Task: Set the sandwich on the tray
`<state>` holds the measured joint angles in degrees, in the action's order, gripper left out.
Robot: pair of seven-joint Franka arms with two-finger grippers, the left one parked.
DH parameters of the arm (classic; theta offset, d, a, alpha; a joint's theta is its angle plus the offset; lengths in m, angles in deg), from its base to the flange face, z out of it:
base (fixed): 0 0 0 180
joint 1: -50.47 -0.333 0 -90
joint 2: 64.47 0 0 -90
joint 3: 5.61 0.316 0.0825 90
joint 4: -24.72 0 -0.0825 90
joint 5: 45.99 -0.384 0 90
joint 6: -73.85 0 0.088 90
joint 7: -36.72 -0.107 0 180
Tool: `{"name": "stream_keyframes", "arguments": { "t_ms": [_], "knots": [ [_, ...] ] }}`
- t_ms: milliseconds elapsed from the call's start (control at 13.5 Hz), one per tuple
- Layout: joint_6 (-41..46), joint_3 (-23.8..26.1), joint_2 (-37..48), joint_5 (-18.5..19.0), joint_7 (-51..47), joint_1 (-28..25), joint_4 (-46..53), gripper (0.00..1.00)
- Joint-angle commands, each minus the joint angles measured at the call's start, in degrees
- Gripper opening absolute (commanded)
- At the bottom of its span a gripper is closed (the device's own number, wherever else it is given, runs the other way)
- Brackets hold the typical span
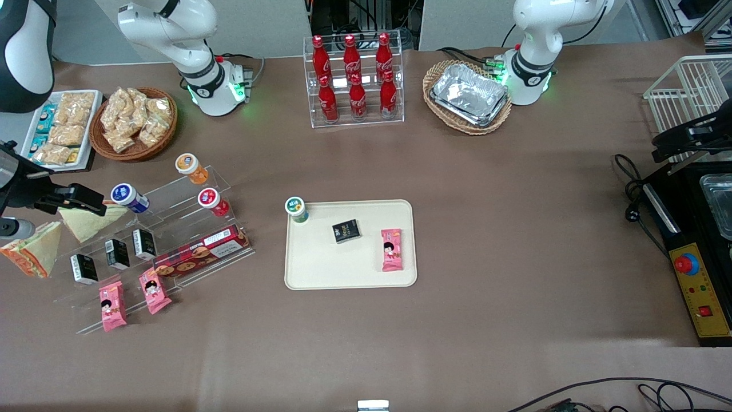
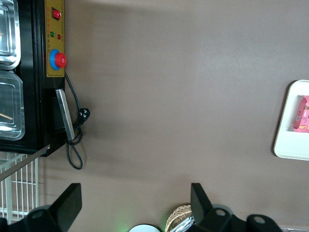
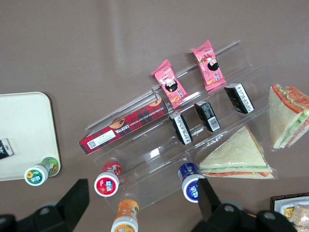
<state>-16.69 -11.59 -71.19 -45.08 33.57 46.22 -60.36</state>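
Brown cloth covers the whole table, and the goods on it are laid out like a small shop counter. Taking the clear acrylic stepped display stand [image 1: 160, 240] as the landmark, the triangular wrapped wedge sandwich with orange-red edging [image 1: 31, 252] lies on the cloth just beside the stand's end toward the working arm, tipped so its filling faces outward; its paler greenish-cream twin [image 1: 91, 222] rests against the stand's upper step, close by. The black two-finger gripper [image 1: 86, 200] hangs above that same end of the stand, nearer the pale wedge than the orange one, its fingers spread apart and grasping nothing, so I judge the reach for the sandwich is not yet made. The large cream-beige rectangular plastic tray [image 1: 320, 269] sits well apart from the stand toward the table's middle, flat and within easy carrying range. It already holds a green-lidded small jar [image 1: 296, 208], a small black box [image 1: 346, 231] and a pink snack packet [image 1: 392, 249]; the bare stretch nearest the front camera looks like the likeliest landing spot. On the stand itself stand capped bottles, black boxes, a red tartan biscuit box [image 1: 203, 249] and pink packets, ranged by step for easy picking.
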Motion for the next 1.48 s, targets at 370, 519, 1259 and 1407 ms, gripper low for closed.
{"name": "stream_keyframes", "arguments": {
  "t_ms": [370, 519, 1259, 1407],
  "knots": [
    [0.6, 0.8, 0.5, 1.0, -0.2, -0.2, -0.2, 1.00],
    [0.5, 0.8, 0.4, 1.0, -0.3, -0.2, -0.2, 1.00],
    [0.3, 0.1, -0.1, 3.6, 5.7, 2.7, -0.6, 1.00],
    [0.1, 0.2, -0.6, 3.6, 9.5, 5.2, -0.8, 1.00]
  ]
}}
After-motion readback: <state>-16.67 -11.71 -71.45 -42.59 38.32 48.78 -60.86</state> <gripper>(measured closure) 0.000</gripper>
